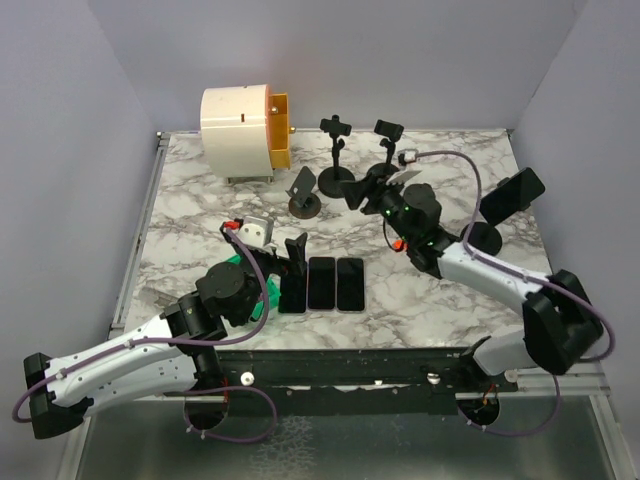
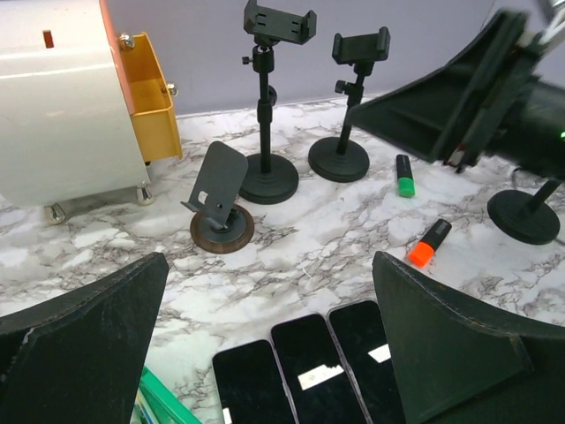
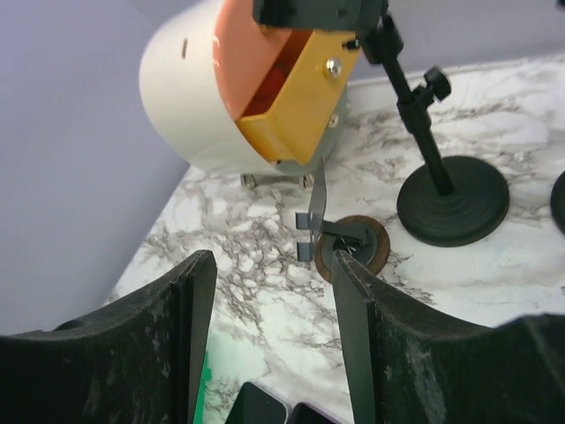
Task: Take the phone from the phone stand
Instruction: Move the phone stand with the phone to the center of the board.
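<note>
Phones [image 1: 322, 284]: three dark handsets lay flat, screens up, side by side in a row near the front middle of the marble table [image 1: 190, 235]. The row also showed at the bottom of the left wrist view [image 2: 309, 371].

Small tilted stand [image 1: 303, 190], a grey plate on a round brown base, stood behind the row and well apart from it.

Right gripper [image 1: 362, 193] hovered just right of that stand. In the right wrist view its jaws were parted with the stand's plate showing between them [image 3: 265, 265], and the stand's base [image 3: 351, 247] sat just beyond the right finger. It was not touching any handset.

Left gripper [image 1: 288, 252] was held high, just behind the left end of the row. Its jaws were spread wide with nothing between them [image 2: 269, 265]. A green object [image 2: 163, 402] lay under its left finger.

Far right: a dark slab [image 1: 512, 193] sat tilted on a fourth stand [image 1: 482, 238]. It was probably another phone, but the view was too small to be sure.

Back row: two tall clamp stands [image 2: 269, 97] [image 2: 353, 106] stood upright on round black bases. A white drum [image 1: 238, 120] with a yellow-orange box on its side stood at back left.

A green-capped marker [image 2: 403, 175] and an orange-capped marker [image 2: 430, 243] lay on the table, right of the clamp stands.
</note>
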{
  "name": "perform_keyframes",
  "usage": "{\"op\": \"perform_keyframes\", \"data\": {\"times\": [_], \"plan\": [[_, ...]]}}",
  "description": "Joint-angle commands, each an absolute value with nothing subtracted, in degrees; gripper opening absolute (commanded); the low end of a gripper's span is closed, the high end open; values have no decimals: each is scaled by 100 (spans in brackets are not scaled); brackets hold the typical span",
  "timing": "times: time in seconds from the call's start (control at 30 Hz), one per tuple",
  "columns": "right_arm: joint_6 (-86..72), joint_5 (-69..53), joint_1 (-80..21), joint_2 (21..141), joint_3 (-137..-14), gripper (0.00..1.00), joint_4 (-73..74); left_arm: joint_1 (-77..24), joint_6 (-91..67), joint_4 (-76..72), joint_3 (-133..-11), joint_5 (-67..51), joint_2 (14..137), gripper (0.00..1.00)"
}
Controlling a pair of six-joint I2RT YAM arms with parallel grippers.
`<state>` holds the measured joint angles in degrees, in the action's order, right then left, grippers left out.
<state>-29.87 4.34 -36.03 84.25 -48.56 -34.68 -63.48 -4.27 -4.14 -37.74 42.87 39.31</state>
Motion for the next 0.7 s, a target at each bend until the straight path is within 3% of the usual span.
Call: {"op": "perform_keyframes", "data": {"times": [0.0, 0.17, 0.33, 0.67], "plan": [[-2436, 1299, -3605, 7203, -4991, 59, -1560, -6354, -577, -431, -3725, 4042, 3884, 99], [-1830, 2101, -3604, 5908, -5319, 60, 173, -6354, -672, -422, -3718, 3895, 3901, 99], [-1984, 3086, -3562, 4924, -5457, 69, 1757, -6354, -719, -425, -3729, 3783, 4000, 99], [-2857, 921, -2275, 4566, -5042, 71, 1915, -6354, -810, -398, -3738, 3574, 4201, 99]]}}
